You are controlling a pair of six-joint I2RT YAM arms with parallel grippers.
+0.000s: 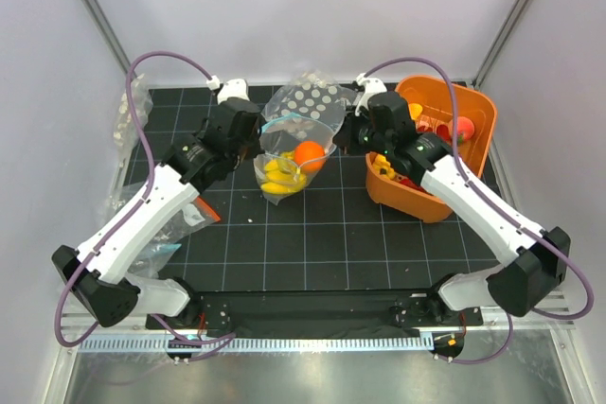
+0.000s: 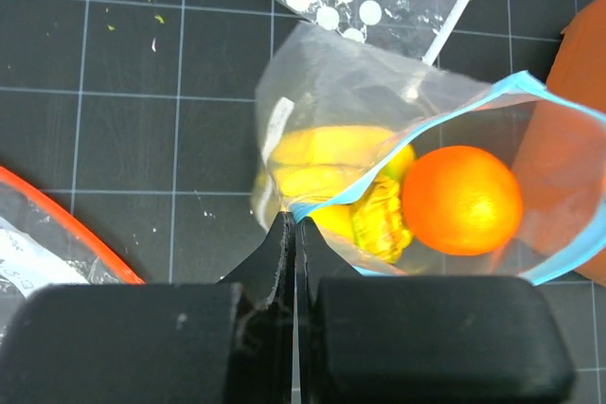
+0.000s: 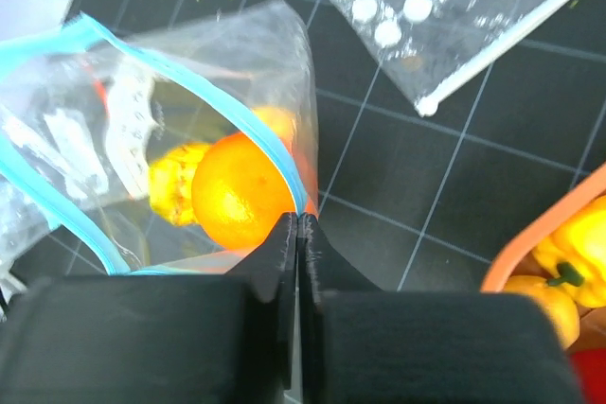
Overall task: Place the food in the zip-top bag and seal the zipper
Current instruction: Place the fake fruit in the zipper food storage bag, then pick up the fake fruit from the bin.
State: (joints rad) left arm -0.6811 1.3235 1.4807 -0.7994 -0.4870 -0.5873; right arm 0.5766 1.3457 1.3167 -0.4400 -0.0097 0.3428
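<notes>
Pinches left mouth corner of bag [image 2: 341,92] with left gripper [image 2: 292,224], clamped tight. Holds banana [image 2: 331,153] and orange [image 2: 461,199] inside, mid-mat [image 1: 312,234], mouth gaping. Clamps right gripper [image 3: 297,219] on other corner. Likely handles thin, floppy, slippery, light; best gripped at stiffer zipper [image 3: 268,144] ends.

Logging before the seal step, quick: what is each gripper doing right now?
Left gripper: closed, pinching the zip-top bag at its mouth edge.
Right gripper: closed, pinching the bag's mouth edge too.
</notes>
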